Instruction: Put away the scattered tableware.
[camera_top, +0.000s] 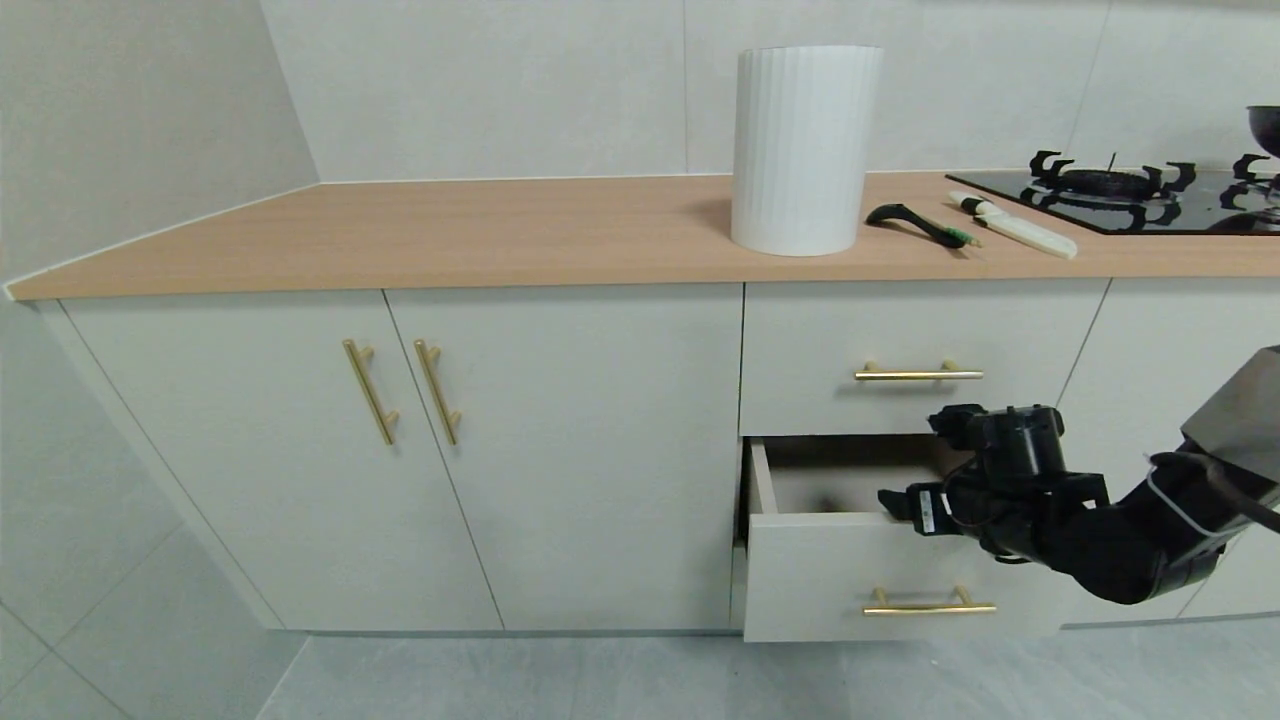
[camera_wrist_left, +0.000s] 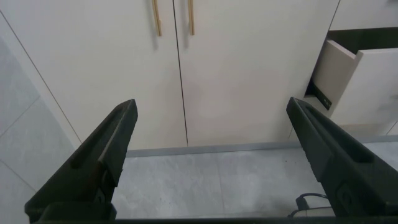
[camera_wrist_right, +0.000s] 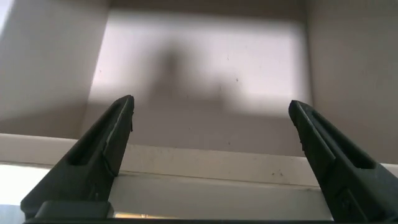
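Two utensils lie on the wooden counter (camera_top: 450, 230): a black spoon with a green-tipped handle (camera_top: 915, 222) and a long white utensil (camera_top: 1015, 225) beside it. Below them the lower drawer (camera_top: 850, 560) stands pulled out. My right gripper (camera_top: 905, 503) hovers at its open top, just above the front panel. In the right wrist view this gripper (camera_wrist_right: 211, 106) is open, and the bare drawer floor (camera_wrist_right: 199, 68) lies beyond it. My left gripper (camera_wrist_left: 211, 106) is open too, held low and holding nothing, facing the cabinet doors (camera_wrist_left: 180, 74) and the floor.
A tall white ribbed container (camera_top: 805, 150) stands on the counter left of the utensils. A black gas hob (camera_top: 1120, 195) lies at the far right. The upper drawer (camera_top: 920, 345) is closed. The open drawer's side (camera_wrist_left: 333, 71) juts out at the right of the left wrist view.
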